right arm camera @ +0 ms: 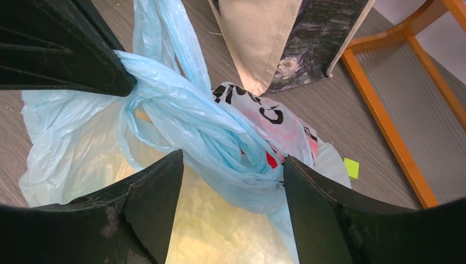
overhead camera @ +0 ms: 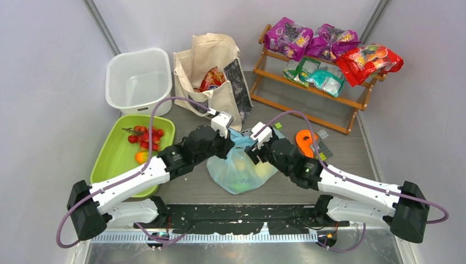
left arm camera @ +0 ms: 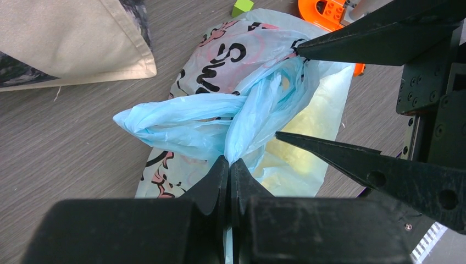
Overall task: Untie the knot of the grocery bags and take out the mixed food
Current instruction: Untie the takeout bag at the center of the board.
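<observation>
Light-blue bag (overhead camera: pixel 242 168) lies mid tabletop (overhead camera: pixel 275 107), btw both arms, canvas tote (overhead camera: pixel 211 71) just behind it. Food inside shows thru the film as yellow and green blurs, plus a pink-and-white pack with black lettering. Knot (left arm camera: pixel 244 104) sits on top, handles twisted. Left tool (left arm camera: pixel 231 168) is clamped together on a handle strand (left arm camera: pixel 242 137) right at the knot. Right tool (right arm camera: pixel 231 170) has jaws apart, straddling the knot, not gripping. Film prob v. thin, soft, slippery, tears easy; bag light-ish, may slide if tugged. Best hold: free loop (left arm camera: pixel 165 118) beside the knot, not bag body.
</observation>
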